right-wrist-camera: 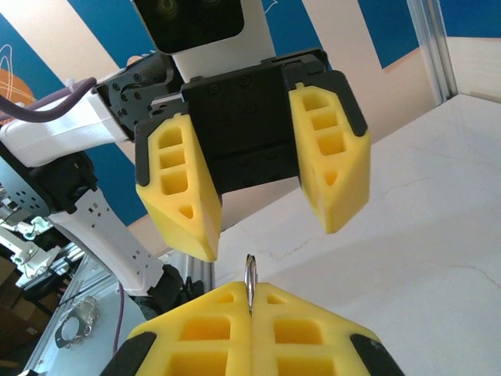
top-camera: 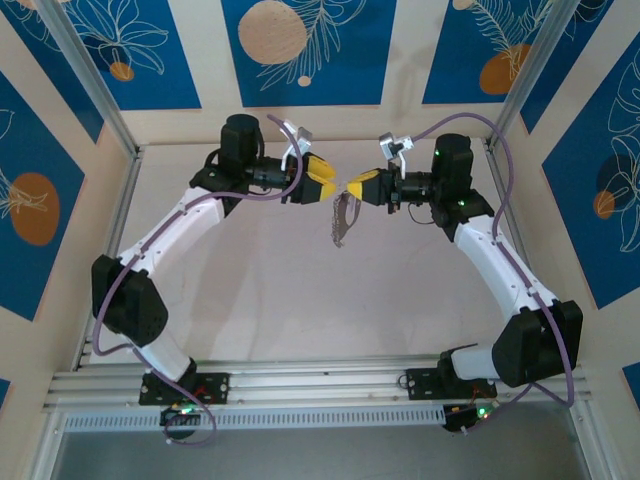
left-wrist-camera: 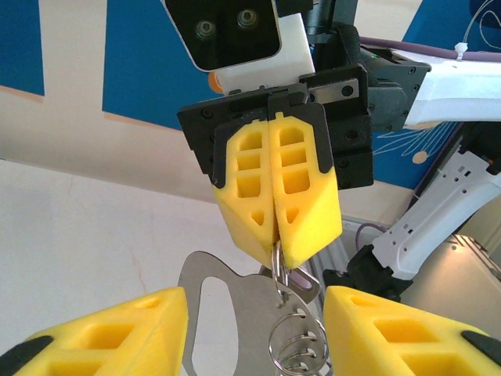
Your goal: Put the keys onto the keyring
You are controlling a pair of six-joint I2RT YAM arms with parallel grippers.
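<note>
Two grippers meet tip to tip above the table. The right gripper is closed tight. Its yellow pads pinch a thin wire loop at the top of the keyring, which hangs free under it, clear of the table. In the left wrist view a flat silvery piece with a long slot and a small coil hang from that loop. It cannot be told whether any keys are already on it. The left gripper stands half wide with nothing gripped, and the hanging metal lies between its two tips.

The step in hand seems to be a second grip on the hanging bundle, so that the ring can be steadied or opened. To do it well, the left gripper should close slowly on the broad faces of the flat piece and not on its edge, because thin metal slips easily out of foam pads. The right one should hold its pinch firm and not move meanwhile. A pull to the side may twist the loop out of the right pads, so any force should go along the loop.
</note>
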